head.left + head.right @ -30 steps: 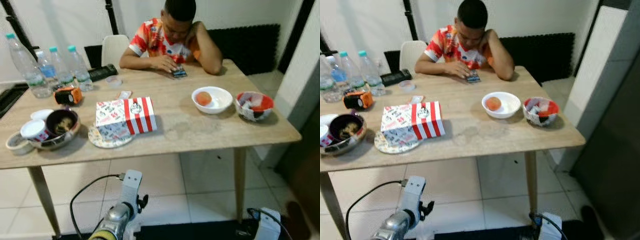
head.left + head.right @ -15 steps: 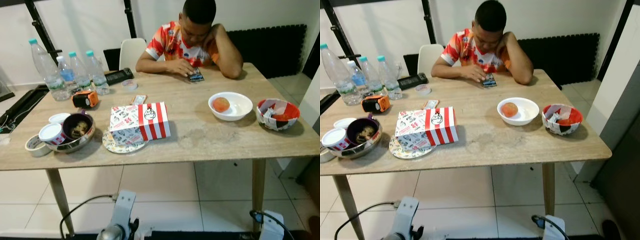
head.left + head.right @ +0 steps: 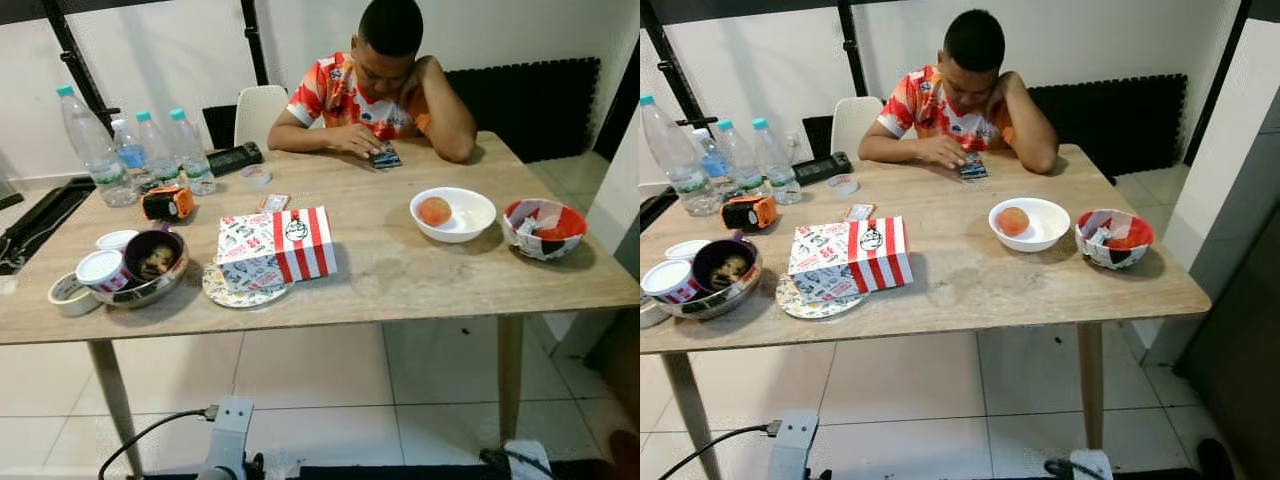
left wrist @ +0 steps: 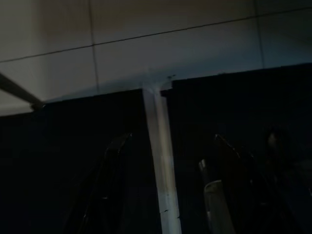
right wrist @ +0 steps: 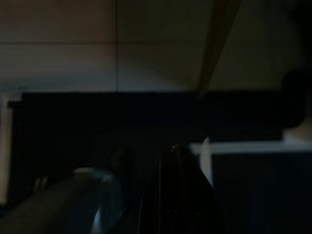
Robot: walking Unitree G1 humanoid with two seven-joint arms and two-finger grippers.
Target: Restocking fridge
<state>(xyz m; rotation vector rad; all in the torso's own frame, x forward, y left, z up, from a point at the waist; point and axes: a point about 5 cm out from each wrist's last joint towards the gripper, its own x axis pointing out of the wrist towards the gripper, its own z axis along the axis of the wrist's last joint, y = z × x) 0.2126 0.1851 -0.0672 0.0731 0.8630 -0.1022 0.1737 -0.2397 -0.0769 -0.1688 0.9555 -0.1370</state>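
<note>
Facing the pale wooden surface [image 3: 420, 280], orange fruit [image 3: 434, 210] sitting in the white round bowl [image 3: 470, 215] right of the red-striped carton [image 3: 275, 247]; hanging low, left gripper [image 4: 161, 190] jaws spread, right gripper's unreadable; approaching squarely advisable.

A home dining area – pale wooden table [image 3: 400, 280] on white floor tiles [image 3: 320, 385]. Clear plastic water bottles [image 3: 135, 155] at ten o'clock; a red-striped takeaway box [image 3: 277, 247] at centre.
</note>
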